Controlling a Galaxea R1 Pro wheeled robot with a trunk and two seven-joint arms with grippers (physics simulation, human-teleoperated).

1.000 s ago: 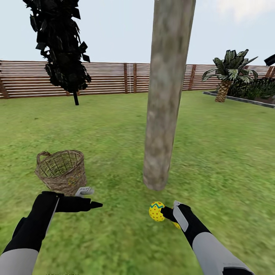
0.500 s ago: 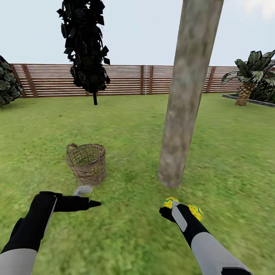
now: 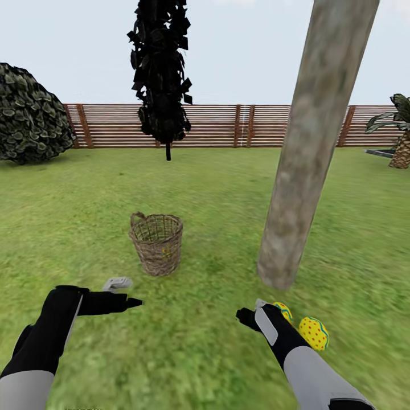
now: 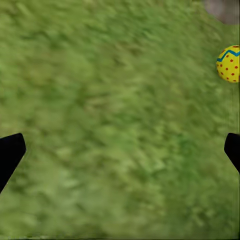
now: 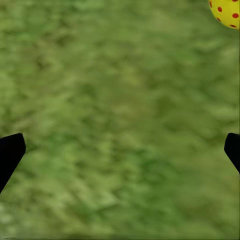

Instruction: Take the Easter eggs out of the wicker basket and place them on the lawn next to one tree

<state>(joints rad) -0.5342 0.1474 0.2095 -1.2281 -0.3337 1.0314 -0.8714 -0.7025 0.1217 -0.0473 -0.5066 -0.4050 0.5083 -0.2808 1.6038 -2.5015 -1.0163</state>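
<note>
**Head view: two eggs lying by the tree, both left to fetch**

Nearest, the left gripper (image 3: 122, 293) and right gripper (image 3: 249, 315) hang spread and empty over the lawn (image 3: 188, 353). Two eggs (image 3: 314, 333) lie just beside the tree (image 3: 296, 222). Farther off stands the basket (image 3: 157, 244), a yellow patch inside. Next: likely reach in for one of the eggs.

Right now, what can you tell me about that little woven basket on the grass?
The wicker basket is small, round and brown, woven from thin twigs with gaps you can see through. It narrows toward its base and has a small loop handle on the rim at its left side. It stands upright on the lawn, to the left of the tree trunk and apart from it. A speck of yellow shows through its weave, possibly an egg inside. Nothing is touching it but the grass.
</note>
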